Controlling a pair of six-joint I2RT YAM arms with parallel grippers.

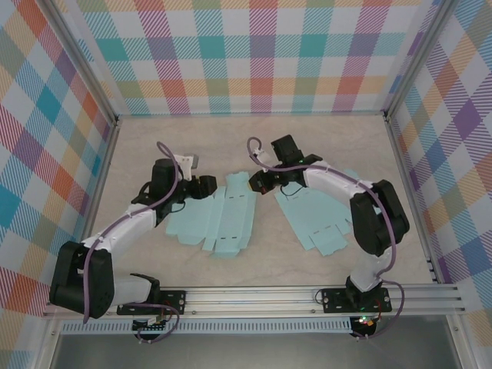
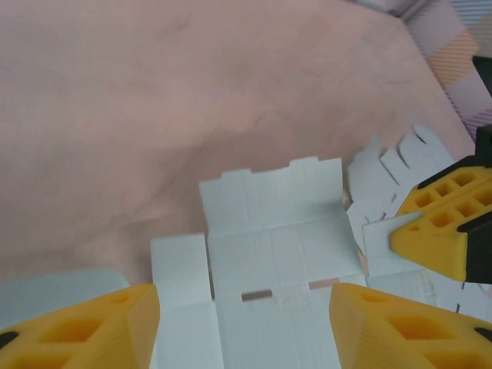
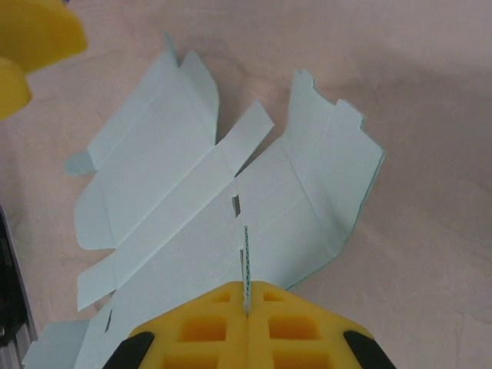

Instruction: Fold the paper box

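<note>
The paper box [image 1: 231,219] is a flat cut sheet of pale teal card with creases, slots and small tabs. It lies in the middle of the table [image 1: 330,146], between the two arms. The right gripper [image 3: 246,296] is closed on one thin flap, which stands on edge between its yellow fingers. The left gripper [image 2: 244,300] has its jaws wide apart over the sheet. A second teal sheet [image 1: 319,223] lies just beside, under the right arm. I see free wrinkled cloth toward the chequered walls [image 1: 261,54].
</note>
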